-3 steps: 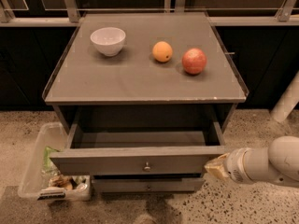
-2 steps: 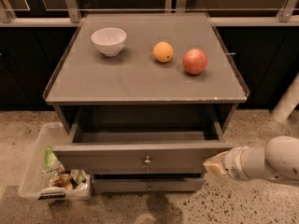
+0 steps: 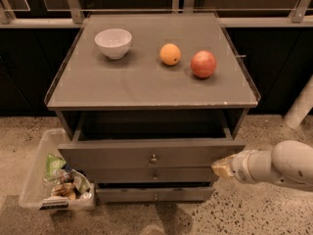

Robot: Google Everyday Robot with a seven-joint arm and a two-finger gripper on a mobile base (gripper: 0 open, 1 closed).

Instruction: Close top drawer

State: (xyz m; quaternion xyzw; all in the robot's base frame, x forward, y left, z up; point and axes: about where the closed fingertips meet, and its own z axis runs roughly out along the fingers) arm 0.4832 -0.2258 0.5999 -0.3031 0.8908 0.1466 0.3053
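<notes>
The top drawer [image 3: 122, 156] is a wide grey drawer with a small round metal knob [image 3: 153, 158] at its centre. It stands pulled out a short way from the grey cabinet [image 3: 146, 82]. My gripper [image 3: 222, 169] is at the right end of the drawer's front panel, touching or almost touching it. My white arm [image 3: 279, 166] comes in from the right edge.
On the cabinet top are a white bowl [image 3: 113, 42], an orange [image 3: 170, 54] and a red apple [image 3: 203, 64]. Two lower drawers [image 3: 154, 186] sit below. A clear plastic bin [image 3: 54, 180] of wrappers stands on the floor at the left. A white post [image 3: 299, 106] stands at right.
The top drawer has slid in toward the cabinet; its open gap is much narrower. My gripper has followed it inward at the right end of the front.
</notes>
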